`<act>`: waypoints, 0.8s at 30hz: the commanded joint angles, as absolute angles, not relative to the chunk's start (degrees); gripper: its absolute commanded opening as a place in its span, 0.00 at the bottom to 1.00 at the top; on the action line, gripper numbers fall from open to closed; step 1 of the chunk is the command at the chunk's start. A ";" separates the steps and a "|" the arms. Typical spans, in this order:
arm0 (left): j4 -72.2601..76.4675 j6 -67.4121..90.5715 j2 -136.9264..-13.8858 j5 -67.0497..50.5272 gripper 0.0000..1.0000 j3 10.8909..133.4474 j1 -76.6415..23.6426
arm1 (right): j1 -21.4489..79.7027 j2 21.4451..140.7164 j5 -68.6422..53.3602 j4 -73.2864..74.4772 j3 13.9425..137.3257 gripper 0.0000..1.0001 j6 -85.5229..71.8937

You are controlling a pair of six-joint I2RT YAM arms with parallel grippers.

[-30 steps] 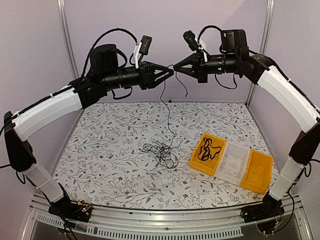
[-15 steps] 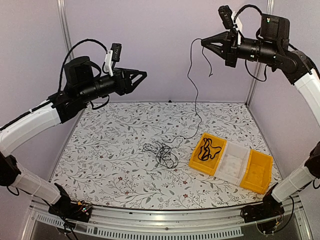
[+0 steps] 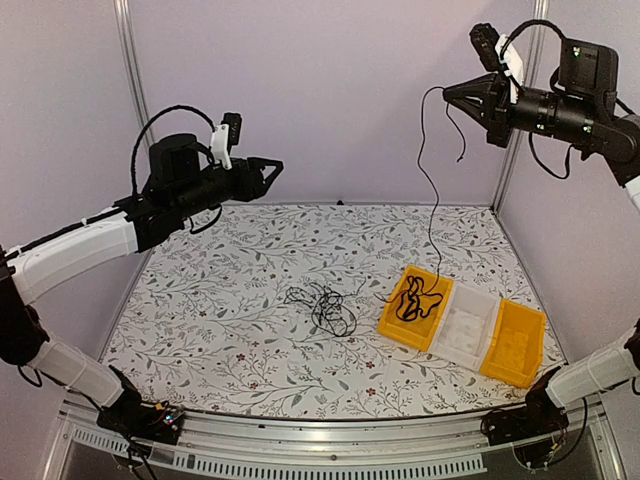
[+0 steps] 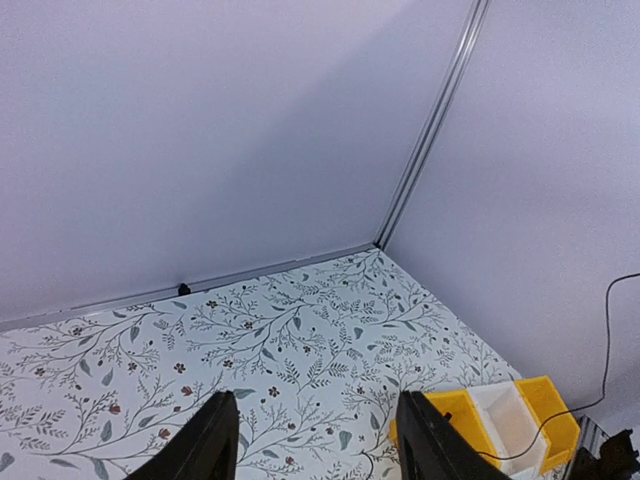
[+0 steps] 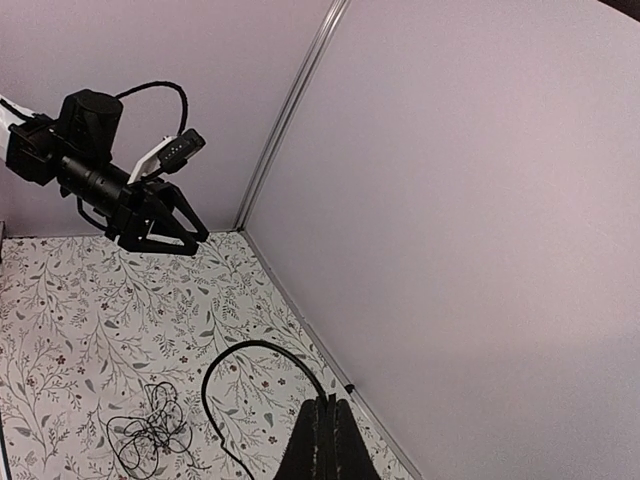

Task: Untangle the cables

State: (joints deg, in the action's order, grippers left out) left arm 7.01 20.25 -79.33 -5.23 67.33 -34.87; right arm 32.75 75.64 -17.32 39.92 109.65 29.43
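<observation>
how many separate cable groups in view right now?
3. One cord hangs from the right pincer to the table; a black tangle lies mid-table; a black coil sits in the left yellow bin. The tangle may hide several cords.

Left pincer (image 4: pixel 315 420) spread wide, floral table (image 4: pixel 250 340), yellow and white bins (image 4: pixel 542 398), thin black cable (image 4: pixel 606 340)

The floral table (image 3: pixel 220 300) carries a black cable tangle (image 3: pixel 322 305) — and yellow-white bins (image 3: pixel 515 345).

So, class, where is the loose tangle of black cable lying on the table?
In the top view, the tangle lies on the table near its middle, just left of the yellow bin.
</observation>
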 commanded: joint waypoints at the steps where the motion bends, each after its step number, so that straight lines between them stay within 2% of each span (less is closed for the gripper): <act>1: 8.96 21.21 -80.29 -4.56 0.57 66.88 -33.73 | 32.00 72.72 -13.45 42.15 106.61 0.00 31.91; 8: 9.44 21.73 -81.34 -5.38 0.56 67.02 -33.16 | 31.12 69.80 -11.57 42.10 101.63 0.00 33.93; 19: 10.57 23.04 -82.34 -6.31 0.56 66.37 -32.96 | 30.76 71.73 -9.17 44.80 109.72 0.00 34.14; 24: 11.64 24.11 -82.55 -6.83 0.55 65.49 -32.89 | 30.67 70.87 -7.82 46.32 108.82 0.00 34.88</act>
